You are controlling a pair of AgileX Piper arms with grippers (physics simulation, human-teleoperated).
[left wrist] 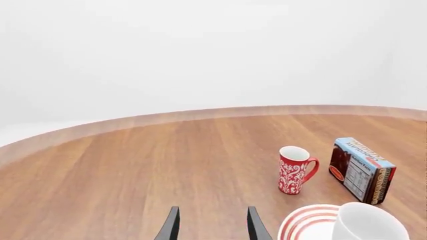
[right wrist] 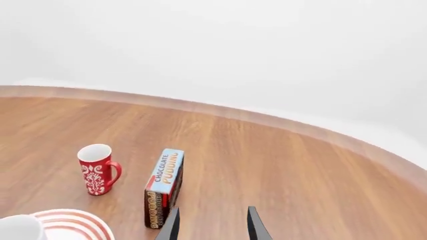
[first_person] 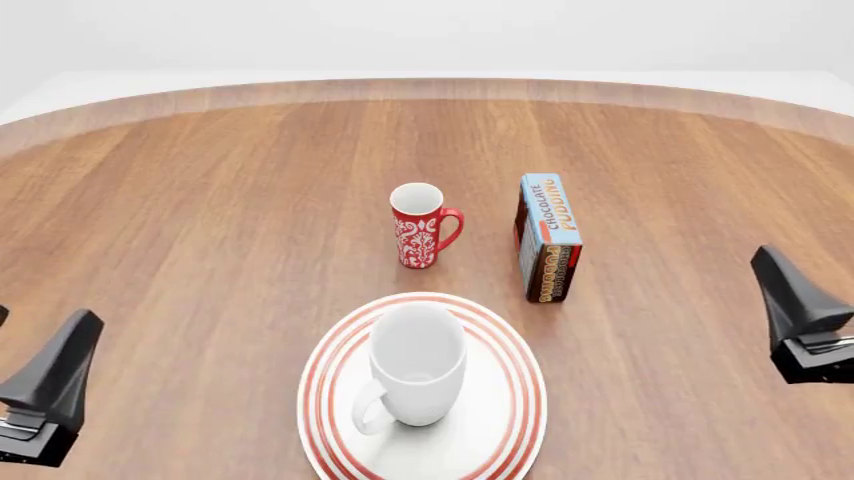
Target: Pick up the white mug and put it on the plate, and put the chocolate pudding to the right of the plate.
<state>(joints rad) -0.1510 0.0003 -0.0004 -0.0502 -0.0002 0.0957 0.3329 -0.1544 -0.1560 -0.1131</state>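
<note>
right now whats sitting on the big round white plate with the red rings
A plain glossy white ceramic mug stands upright on the red-ringed white plate, handle toward the camera in the front view. Nothing else is on it. The plate's centre under the mug is hidden.

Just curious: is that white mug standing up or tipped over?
Upright: the white mug stands on the plate, open mouth facing up, handle out sideways.

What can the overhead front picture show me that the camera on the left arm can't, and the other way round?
Only the front view shows both grippers, left and right, and most of the plate with the white mug's handle. Only the left wrist view shows that gripper's open jaws up close. Both show the red mug, the pudding, and the white mug on the plate.
</note>
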